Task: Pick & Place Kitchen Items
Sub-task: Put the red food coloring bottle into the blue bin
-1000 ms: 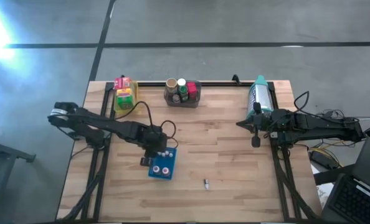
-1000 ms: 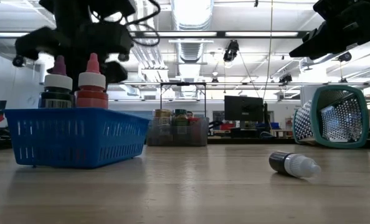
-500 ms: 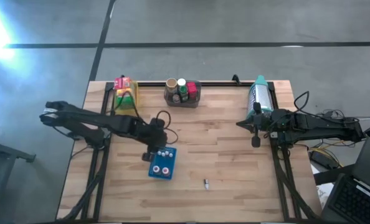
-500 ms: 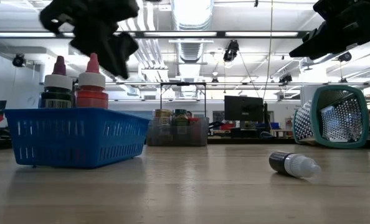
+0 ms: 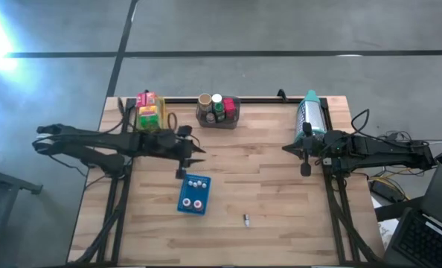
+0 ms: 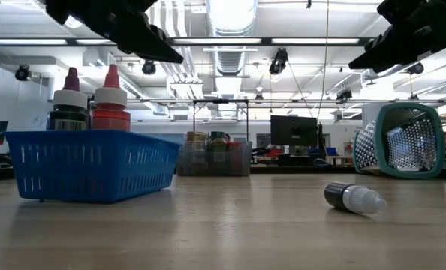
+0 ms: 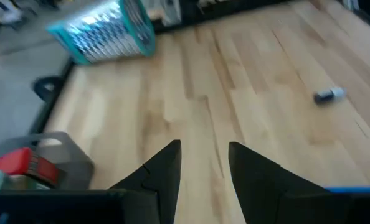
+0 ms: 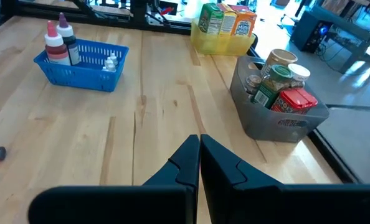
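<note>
The left gripper (image 5: 199,152) hangs above the table (image 5: 273,186) with its jaws a little apart and nothing between them, just off the far end of the blue basket (image 5: 194,194), and its arm stretches back toward the table's left edge. In the left wrist view its two dark fingers (image 7: 163,168) frame bare wood. The basket stands near the table's middle and holds a dark bottle with a purple tip (image 6: 70,101) and a red bottle (image 6: 111,100), both upright and side by side, with some tiny white bottles (image 8: 112,60) at its other end. A small dark bottle with a white cap (image 6: 353,198) lies on its side on the wood, well apart from the basket, toward the near edge. The right gripper (image 5: 305,168) is over the table's right side, jaws pressed together and empty; its arm reaches in from the right edge. Just beyond it, at the far right corner, a teal-rimmed metal grater (image 5: 311,114) lies tipped over. Along the far edge sits a grey bin (image 8: 284,122) with cans and jars (image 8: 276,78) and a red packet (image 8: 297,101), and toward the far left corner a yellow bin (image 8: 228,42) holds small green and orange boxes (image 8: 226,18)
</note>
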Robot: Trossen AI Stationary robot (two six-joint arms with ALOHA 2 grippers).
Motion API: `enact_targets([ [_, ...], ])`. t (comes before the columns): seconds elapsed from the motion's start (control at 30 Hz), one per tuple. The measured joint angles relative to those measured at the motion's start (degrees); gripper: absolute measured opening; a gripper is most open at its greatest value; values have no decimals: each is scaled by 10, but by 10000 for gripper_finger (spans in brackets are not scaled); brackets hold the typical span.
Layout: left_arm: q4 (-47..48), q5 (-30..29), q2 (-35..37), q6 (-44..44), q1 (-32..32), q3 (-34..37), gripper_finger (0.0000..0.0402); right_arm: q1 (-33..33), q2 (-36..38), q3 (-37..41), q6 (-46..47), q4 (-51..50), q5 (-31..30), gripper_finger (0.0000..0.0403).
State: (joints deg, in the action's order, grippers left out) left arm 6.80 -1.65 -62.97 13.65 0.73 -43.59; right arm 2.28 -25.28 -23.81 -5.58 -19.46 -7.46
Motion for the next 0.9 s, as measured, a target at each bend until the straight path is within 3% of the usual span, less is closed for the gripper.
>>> enact_targets([
  [0.23,-89,3,61,-1,19,74,140,0,0,0,-7,0,0,8],
  [0.53,-99,31,158,-18,48,130,140,0,0,0,-2,30,-1,8],
  [0.9,-98,15,275,-19,63,176,140,1,-65,0,-23,252,0,8],
])
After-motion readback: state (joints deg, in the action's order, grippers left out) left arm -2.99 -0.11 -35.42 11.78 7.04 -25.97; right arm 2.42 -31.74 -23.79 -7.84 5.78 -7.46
